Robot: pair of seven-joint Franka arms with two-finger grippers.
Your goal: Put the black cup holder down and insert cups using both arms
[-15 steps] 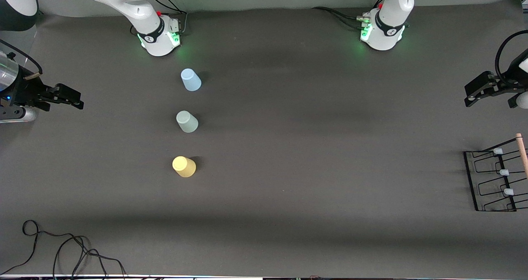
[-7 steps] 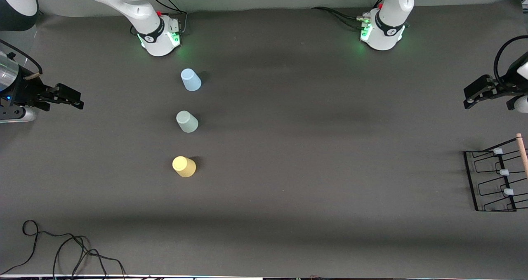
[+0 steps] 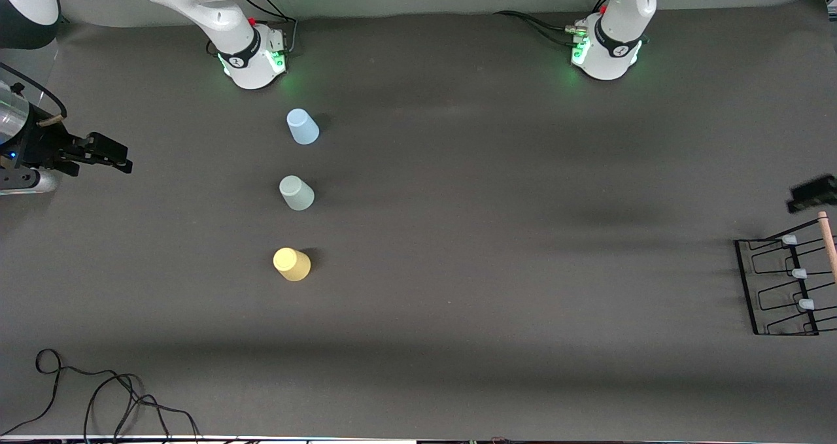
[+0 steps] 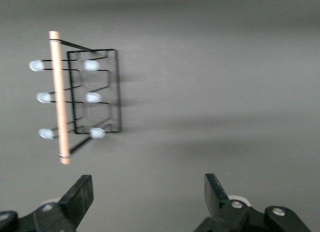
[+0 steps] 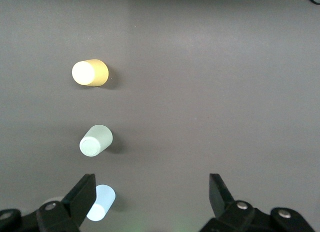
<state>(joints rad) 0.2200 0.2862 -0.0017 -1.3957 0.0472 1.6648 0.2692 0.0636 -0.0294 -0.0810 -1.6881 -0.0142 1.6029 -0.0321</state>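
Light blue cup (image 3: 302, 127), grey-green cup (image 3: 297, 193), yellow cup (image 3: 291, 264); black cup holder (image 3: 781, 287) with wooden rod (image 3: 828, 244), on a dark grey table (image 3: 497, 235).

Robotics lab setup: two white arms with green-lit bases (image 3: 254, 61) bolted along a table (image 3: 497, 189) under a dark grey cloth, loose black cables (image 3: 104, 398) at its near edge.
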